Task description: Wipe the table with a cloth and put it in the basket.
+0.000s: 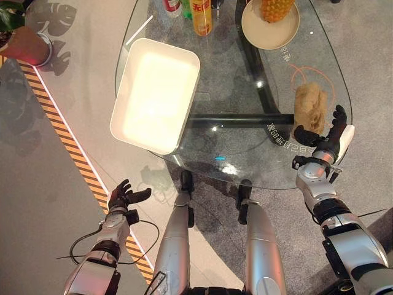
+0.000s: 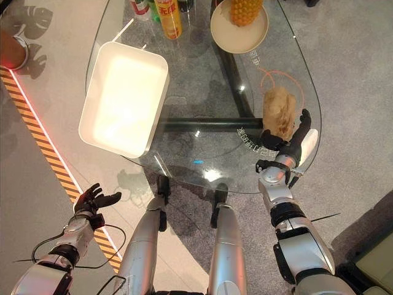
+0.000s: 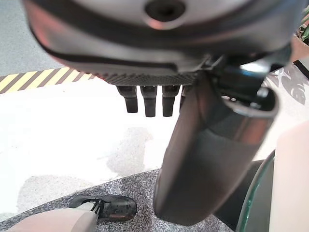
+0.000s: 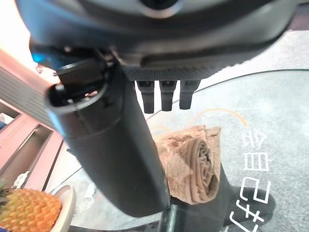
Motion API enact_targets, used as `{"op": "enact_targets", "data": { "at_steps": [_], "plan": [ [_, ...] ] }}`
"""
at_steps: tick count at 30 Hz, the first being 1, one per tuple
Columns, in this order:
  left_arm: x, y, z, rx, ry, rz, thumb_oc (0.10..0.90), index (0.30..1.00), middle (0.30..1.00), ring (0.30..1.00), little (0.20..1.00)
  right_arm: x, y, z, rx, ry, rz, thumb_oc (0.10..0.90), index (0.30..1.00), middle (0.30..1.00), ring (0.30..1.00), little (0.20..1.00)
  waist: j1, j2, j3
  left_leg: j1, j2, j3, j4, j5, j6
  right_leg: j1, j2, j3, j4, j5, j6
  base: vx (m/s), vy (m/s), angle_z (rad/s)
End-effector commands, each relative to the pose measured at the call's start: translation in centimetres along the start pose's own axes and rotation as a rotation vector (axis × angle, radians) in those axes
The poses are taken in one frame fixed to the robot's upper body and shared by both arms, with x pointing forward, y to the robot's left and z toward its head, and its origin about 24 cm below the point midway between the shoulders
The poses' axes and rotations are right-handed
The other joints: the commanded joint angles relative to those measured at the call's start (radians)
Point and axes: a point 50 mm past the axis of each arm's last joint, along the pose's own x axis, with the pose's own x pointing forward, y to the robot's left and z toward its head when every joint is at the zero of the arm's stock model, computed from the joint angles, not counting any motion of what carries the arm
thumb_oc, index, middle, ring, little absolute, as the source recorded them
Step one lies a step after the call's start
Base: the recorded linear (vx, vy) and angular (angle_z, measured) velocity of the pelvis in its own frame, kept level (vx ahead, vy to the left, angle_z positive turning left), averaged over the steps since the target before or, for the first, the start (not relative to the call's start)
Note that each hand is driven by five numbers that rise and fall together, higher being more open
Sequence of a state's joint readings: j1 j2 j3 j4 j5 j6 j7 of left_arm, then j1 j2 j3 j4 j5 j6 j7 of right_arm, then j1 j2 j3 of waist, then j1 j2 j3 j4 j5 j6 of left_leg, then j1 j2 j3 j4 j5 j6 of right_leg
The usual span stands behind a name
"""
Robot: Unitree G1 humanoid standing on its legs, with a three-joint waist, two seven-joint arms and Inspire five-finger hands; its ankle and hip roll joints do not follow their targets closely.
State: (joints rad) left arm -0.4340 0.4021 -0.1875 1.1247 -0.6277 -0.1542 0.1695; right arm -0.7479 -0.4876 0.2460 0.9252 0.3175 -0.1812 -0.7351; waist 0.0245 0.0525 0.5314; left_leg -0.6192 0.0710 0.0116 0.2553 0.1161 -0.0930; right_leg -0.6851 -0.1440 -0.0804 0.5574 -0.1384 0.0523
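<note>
Glass makes the round surface [image 1: 245, 153], which carries everything and lies ahead of both hands. On its left part, far from the right hand and ahead of the left hand, sits the white basket [image 1: 156, 92], a rectangular tub with nothing inside. At the far edge, well beyond the right hand, stands a beige plate [image 1: 270, 27] with a pineapple [image 1: 274, 8] on it, and to its left some bottles [image 1: 201, 15]. The brown cloth [image 1: 310, 106] lies crumpled and partly rolled on the glass just in front of the right hand [image 1: 325, 138], near its fingers; I cannot tell if they touch it. This hand is released, the fingers straight and the thumb spread, grasping nothing. The left hand [image 1: 123, 198] is held over the floor, just off the edge of the surface and at about its height, with relaxed fingers and nothing in it. Beside the surface an orange pot [image 1: 24, 44] stands on the floor, far ahead of the left hand.
</note>
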Motion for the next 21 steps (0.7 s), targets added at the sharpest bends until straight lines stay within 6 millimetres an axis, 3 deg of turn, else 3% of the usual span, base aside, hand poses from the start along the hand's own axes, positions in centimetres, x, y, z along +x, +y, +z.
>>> {"op": "enact_targets", "data": {
  "at_steps": [1,21],
  "plan": [
    [0.0,1.5,0.0,0.026,-0.014,0.071,0.800,0.900,0.900,0.900,0.900,1.7,-0.9,3.5,0.049,-0.121,-0.028,0.800,0.900,0.900,0.900,0.900,0.002,0.001,-0.011,-0.002,-0.083,0.014,0.130,-0.163,0.051,0.046,0.031,-0.033,-0.129,0.069,-0.013,0.00,0.000,0.00],
    [0.1,0.6,0.1,0.051,-0.009,0.045,0.800,0.900,0.900,0.900,0.900,2.6,0.2,4.7,-0.053,-0.094,0.016,0.800,0.900,0.900,0.900,0.900,0.024,0.020,-0.011,-0.005,-0.092,0.007,0.133,-0.162,0.053,0.034,0.027,-0.040,-0.111,0.064,-0.015,0.00,0.000,0.00]
  ]
}}
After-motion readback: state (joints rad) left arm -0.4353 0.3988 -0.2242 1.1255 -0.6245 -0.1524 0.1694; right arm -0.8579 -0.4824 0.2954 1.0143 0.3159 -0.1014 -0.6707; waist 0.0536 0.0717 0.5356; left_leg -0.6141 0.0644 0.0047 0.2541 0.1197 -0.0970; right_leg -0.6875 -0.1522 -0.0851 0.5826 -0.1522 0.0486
